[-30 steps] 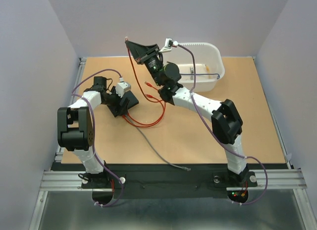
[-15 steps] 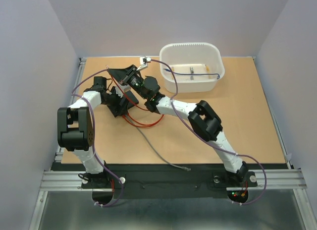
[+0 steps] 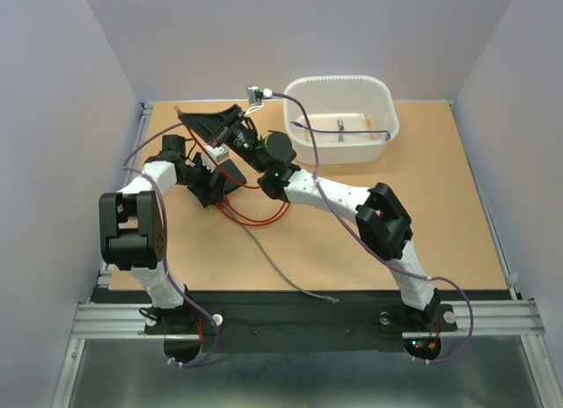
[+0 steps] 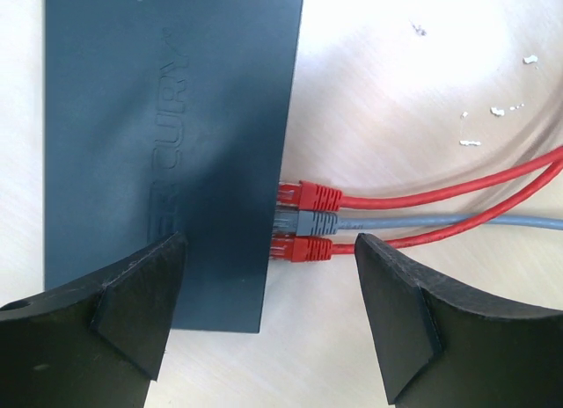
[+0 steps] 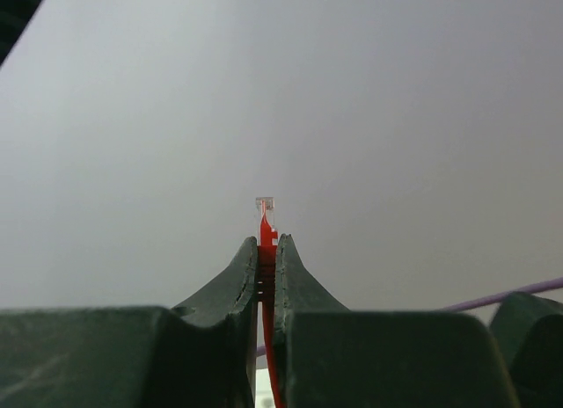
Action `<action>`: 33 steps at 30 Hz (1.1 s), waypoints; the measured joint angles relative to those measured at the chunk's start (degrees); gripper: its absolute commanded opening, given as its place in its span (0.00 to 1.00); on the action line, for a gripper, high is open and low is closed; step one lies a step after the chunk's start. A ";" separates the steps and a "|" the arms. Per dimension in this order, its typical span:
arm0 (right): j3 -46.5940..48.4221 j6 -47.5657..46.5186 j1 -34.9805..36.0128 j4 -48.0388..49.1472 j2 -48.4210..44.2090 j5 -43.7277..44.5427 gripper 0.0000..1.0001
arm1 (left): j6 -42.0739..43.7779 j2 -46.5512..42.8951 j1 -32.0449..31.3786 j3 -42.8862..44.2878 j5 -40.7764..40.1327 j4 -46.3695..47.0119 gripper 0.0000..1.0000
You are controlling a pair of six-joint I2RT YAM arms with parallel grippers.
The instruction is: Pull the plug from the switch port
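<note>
The switch (image 4: 167, 118) is a flat matte-black box lying on the table, under my left gripper in the top view (image 3: 230, 173). Three plugs sit in its ports: a red plug (image 4: 310, 195), a grey plug (image 4: 310, 222) and a second red plug (image 4: 303, 248). My left gripper (image 4: 268, 311) is open, one jaw over the switch's corner and the other beside the plugs, touching nothing. My right gripper (image 5: 266, 243) is shut on a loose red plug (image 5: 266, 216) and holds it in the air at the back left (image 3: 180, 113), clear of the switch.
A white plastic tub (image 3: 380, 96) stands at the back right with a cable in it. Red cables (image 3: 255, 219) loop on the table right of the switch. A grey cable (image 3: 281, 272) runs to the near edge, its free end (image 3: 330, 298) by the black rail.
My right arm has swung from high at the back middle to the left, carrying the red plug and its cable. The left gripper has stayed over the switch.
</note>
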 measured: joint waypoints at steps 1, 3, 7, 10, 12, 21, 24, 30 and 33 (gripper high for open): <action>-1.46 -0.35 0.24 0.44 -1.81 -0.28 0.00 | 0.00 -0.17 0.26 0.15 0.00 -0.11 0.89; -3.10 -1.86 0.50 1.51 -5.03 -1.38 0.00 | 0.00 -0.42 0.42 0.35 0.00 -0.31 0.89; -3.85 -6.75 0.52 3.54 -9.64 -2.73 0.00 | 0.00 -1.20 0.61 0.92 0.17 -0.66 0.89; -4.13 -13.22 0.52 5.35 -11.43 -3.43 0.01 | 0.15 -2.16 0.61 0.94 0.46 -1.18 0.89; -4.63 -16.20 0.50 6.01 -11.56 -3.39 0.00 | 0.66 -2.89 0.61 0.94 1.03 -1.77 0.89; -13.66 -27.80 0.52 4.35 -10.84 6.86 0.01 | 5.27 -14.82 -6.05 -3.04 7.65 -4.92 0.93; -14.67 -35.21 0.92 4.33 -10.97 13.94 0.00 | 6.12 -18.38 -10.64 -5.81 9.55 -4.72 0.94; -17.46 -50.31 2.38 4.31 -14.49 28.37 0.00 | 6.08 -18.14 -13.70 -11.82 7.89 -0.70 0.95; -19.50 -55.43 2.60 4.44 -17.57 33.51 0.00 | 4.85 -15.67 -15.72 -13.44 4.83 3.41 0.95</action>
